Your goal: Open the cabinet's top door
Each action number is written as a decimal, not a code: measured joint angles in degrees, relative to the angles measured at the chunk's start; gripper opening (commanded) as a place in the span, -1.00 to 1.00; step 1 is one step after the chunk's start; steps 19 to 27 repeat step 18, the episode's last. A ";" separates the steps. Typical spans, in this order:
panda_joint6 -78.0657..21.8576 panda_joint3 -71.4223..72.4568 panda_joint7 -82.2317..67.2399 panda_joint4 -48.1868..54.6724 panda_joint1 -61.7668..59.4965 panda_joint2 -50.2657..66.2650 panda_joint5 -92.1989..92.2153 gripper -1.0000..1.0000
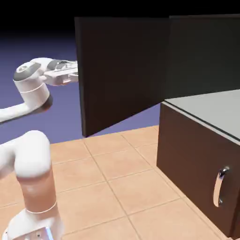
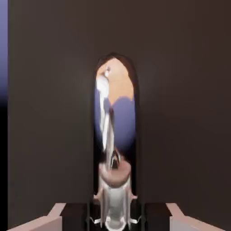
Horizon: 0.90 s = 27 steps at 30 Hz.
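— Chrome handle (image 2: pixel 113 149) runs upright between my fingertips; my gripper (image 1: pixel 75 71) is clamped on it, at the free edge of the top door (image 1: pixel 124 70).

— And the door itself?

— Dark brown, flat, swung wide off the cabinet (image 1: pixel 197 154), pale shelf (image 1: pixel 211 110) showing.
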 measured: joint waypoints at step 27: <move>-33.74 18.13 -3.00 37.35 -25.97 5.74 12.47 -1.00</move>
